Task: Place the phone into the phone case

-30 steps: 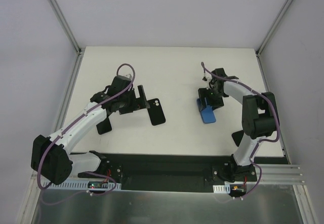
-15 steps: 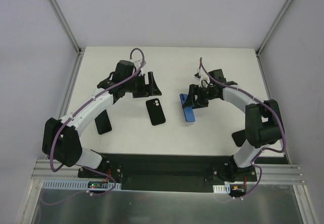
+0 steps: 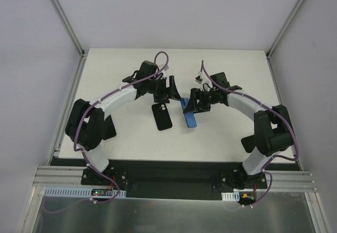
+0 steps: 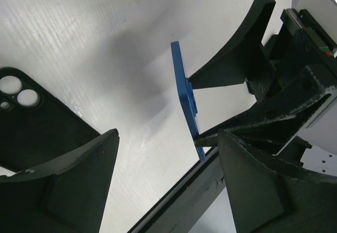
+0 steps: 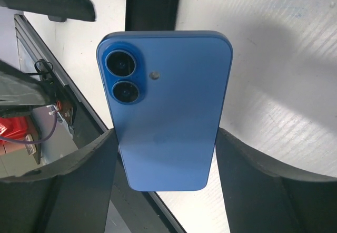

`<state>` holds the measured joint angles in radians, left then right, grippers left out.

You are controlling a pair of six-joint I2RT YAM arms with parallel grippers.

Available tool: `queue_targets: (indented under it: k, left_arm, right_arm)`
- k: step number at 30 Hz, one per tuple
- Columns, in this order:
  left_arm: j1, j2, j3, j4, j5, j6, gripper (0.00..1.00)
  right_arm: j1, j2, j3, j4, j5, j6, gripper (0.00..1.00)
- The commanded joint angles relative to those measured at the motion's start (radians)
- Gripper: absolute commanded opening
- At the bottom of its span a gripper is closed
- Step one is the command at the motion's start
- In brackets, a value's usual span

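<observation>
The phone case [image 3: 162, 116] lies flat on the white surface [image 3: 221, 138]. It is an all-black shell with its camera cutout at the 12 o'clock end. Just beside it at 3 o'clock is the phone [image 5: 166, 112], tilted so that much of its blue back shows from above. Its blue back has rounded corners, two stacked lenses and a small flash dot. The right hand [image 3: 191, 104] is clenched on the phone, one finger on each long side. At 12 o'clock from the case the left hand [image 3: 169, 89] reaches toward the phone, its open fingers [image 4: 68, 183] starting to close.
</observation>
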<state>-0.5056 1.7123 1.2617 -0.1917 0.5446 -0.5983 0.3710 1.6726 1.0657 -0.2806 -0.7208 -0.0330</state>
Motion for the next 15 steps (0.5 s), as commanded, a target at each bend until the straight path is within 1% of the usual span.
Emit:
queue_targets:
  k: [1,5,10,13,14,15]
  left_arm:
    - [-0.014,0.047,0.061,0.047,0.035,-0.043,0.74]
    - [-0.028,0.078,0.076,0.066,0.051,-0.058,0.73]
    - [-0.034,0.107,0.074,0.075,0.063,-0.087,0.68]
    - [-0.036,0.121,0.074,0.084,0.08,-0.107,0.59]
    - [-0.037,0.124,0.074,0.084,0.084,-0.11,0.53]
    - [-0.037,0.128,0.073,0.086,0.089,-0.119,0.49]
  right_arm:
    - [0.016,-0.079,0.005,0.043,-0.048,0.015,0.53]
    - [0.025,-0.076,0.002,0.047,-0.06,0.021,0.52]
    - [0.045,-0.074,0.007,0.055,-0.06,0.027,0.52]
    - [0.055,-0.077,0.01,0.055,-0.052,0.03,0.52]
    - [0.06,-0.08,0.01,0.057,-0.045,0.03,0.52]
    - [0.062,-0.079,0.01,0.055,-0.042,0.03,0.52]
